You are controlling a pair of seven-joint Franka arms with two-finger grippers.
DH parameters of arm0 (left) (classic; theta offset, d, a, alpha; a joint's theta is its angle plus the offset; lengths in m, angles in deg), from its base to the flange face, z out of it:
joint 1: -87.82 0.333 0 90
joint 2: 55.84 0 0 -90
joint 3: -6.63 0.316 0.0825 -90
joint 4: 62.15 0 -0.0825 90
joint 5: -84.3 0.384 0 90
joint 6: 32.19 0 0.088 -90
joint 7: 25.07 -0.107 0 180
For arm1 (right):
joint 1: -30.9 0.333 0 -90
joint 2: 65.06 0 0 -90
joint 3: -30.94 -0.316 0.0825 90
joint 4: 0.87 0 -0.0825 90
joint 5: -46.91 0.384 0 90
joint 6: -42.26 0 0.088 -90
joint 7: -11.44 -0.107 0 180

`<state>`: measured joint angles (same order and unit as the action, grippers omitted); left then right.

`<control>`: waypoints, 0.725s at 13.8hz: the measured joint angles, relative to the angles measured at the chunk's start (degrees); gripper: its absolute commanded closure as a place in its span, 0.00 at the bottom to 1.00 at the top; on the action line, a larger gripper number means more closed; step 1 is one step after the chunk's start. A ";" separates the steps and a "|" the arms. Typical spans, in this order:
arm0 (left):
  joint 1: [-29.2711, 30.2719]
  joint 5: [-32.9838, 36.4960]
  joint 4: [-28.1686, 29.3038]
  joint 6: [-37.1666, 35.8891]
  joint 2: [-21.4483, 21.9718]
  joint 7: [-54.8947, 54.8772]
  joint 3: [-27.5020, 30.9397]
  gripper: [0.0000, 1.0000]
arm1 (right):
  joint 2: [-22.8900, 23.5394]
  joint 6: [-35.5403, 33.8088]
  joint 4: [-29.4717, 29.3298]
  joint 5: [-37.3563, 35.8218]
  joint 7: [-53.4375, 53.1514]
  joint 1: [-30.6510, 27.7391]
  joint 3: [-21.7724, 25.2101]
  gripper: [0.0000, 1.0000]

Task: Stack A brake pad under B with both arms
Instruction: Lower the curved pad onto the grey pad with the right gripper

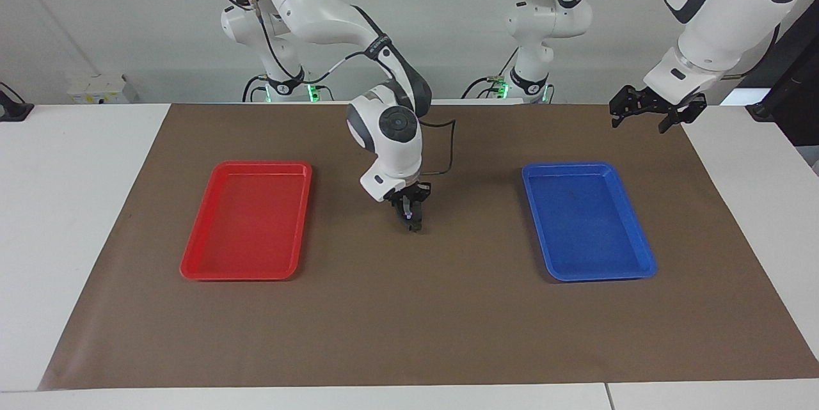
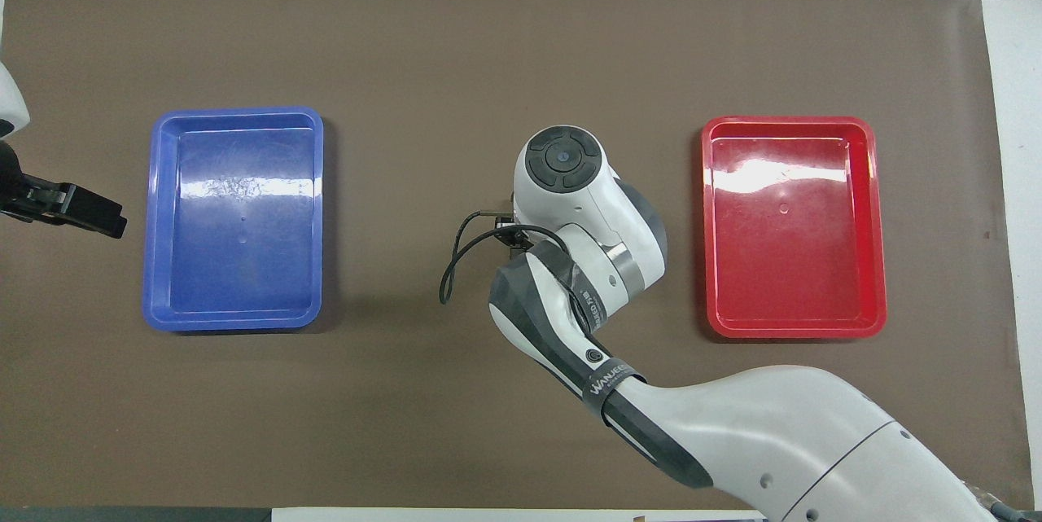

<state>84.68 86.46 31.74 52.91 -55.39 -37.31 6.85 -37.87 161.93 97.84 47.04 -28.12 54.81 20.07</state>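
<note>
Right gripper (image 1: 413, 221) low at mat (image 1: 409, 320) centre, trays at 3 and 9; can't tell its grip, no pads visible; left gripper (image 1: 652, 109) waits, open and empty.

Two trays, one red tray (image 1: 246, 221) and one blue tray (image 1: 587, 221), on one brown mat (image 1: 409, 333).

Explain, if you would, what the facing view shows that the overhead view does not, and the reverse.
Only the facing view shows the right gripper, low at the brown mat between the trays; whether it holds anything cannot be told. Only the overhead view looks straight down onto the right arm's wrist, which hides that gripper. Both show the red tray and the blue tray empty, the left gripper waiting over the mat beside the blue tray, and no brake pad lying in plain sight.
</note>
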 measured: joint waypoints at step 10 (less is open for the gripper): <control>0.51 -0.02 -0.01 3.43 -0.04 1.00 -0.07 0.00 | -1.19 4.65 3.76 -0.05 0.00 0.62 -0.07 1.00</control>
<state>85.19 86.45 31.72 56.34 -55.43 -36.31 6.79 -39.06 166.58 101.60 46.99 -28.12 55.42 20.00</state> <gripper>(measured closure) 0.000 0.564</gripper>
